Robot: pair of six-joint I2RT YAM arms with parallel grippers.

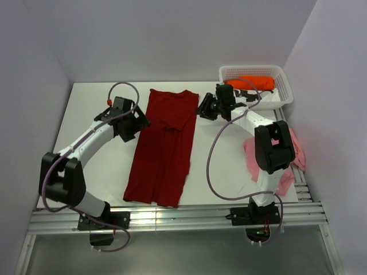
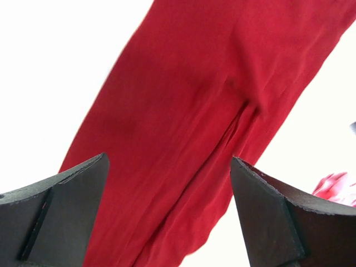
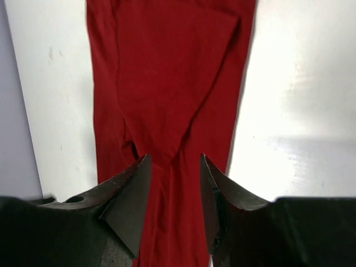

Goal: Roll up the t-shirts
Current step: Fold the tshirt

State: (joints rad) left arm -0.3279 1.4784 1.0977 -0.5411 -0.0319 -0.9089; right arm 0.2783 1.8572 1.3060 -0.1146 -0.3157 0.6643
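The dark red t-shirt lies flat as a long narrow strip down the middle of the table, with a flap folded in at its far end. My left gripper hovers at the strip's left edge, and in the left wrist view its wide-open jaws frame the red cloth without holding it. At the strip's far right corner is my right gripper; its jaws stand apart above the red cloth, empty. A pale pink t-shirt lies crumpled at the right edge. A bright orange t-shirt sits in the basket.
The white lattice basket stands at the far right corner, close behind my right arm. Bare white table lies left of the red shirt and between it and the pink one. Grey walls close in on three sides.
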